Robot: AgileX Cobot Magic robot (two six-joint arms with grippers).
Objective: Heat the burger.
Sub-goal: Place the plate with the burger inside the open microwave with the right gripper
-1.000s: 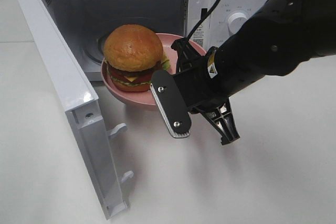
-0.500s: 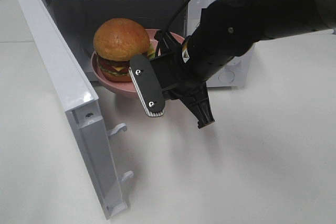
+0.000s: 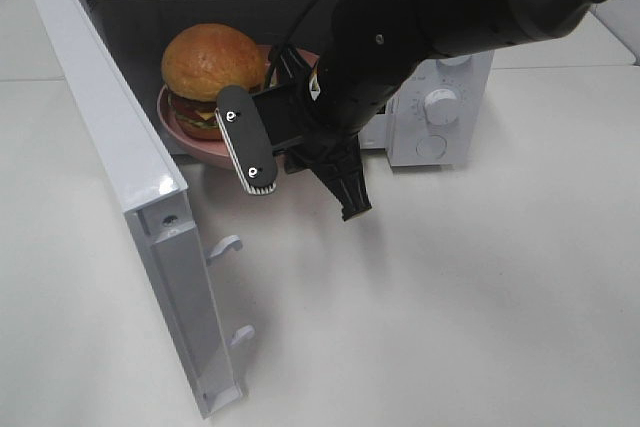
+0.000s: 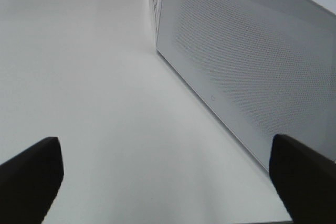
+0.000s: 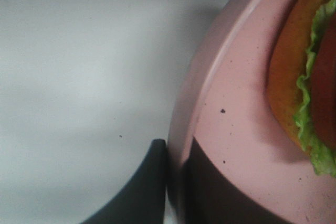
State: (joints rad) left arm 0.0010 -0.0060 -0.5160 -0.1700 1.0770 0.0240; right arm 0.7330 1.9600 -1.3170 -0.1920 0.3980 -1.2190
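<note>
MOVED: burger (image 3: 212,72) on pink plate (image 3: 195,150) had shifted toward 10 o'clock, deeper into the open microwave (image 3: 440,107) | burger sat on plate, partly inside the cavity | right gripper (image 5: 173,187) clamped on plate rim, its 4 o'clock side | left gripper (image 4: 168,182) fingers wide apart over table (image 4: 94,77), beside white perforated panel (image 4: 252,66)

White microwave (image 3: 470,137), door (image 3: 110,147) wide open; pink plate (image 3: 195,153) at cavity mouth; white table (image 3: 480,307) beneath.
</note>
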